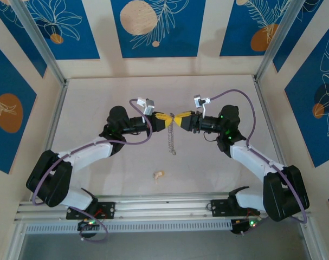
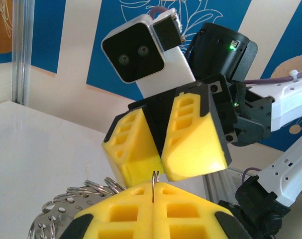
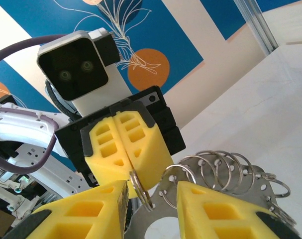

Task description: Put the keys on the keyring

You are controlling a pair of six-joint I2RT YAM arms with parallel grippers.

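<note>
Left tool (image 2: pixel 153 193) is pinching the keyring (image 1: pixel 172 142) shut | right tool (image 3: pixel 153 188) is straddling its rings, not gripping yet | key (image 1: pixel 159 175) is lying on desk (image 1: pixel 99 97), nearward, slightly left; left arm looking closer

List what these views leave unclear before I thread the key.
- Top view: the keyring is too small to read where the left claw and right claw meet, and the claws cover the grip.
- Top view: the pale key on the table is too small to show its hole.
- Left wrist view: the keyring runs behind the left claw and off the bottom edge.
- Right wrist view: the right claw hides part of the keyring.
</note>
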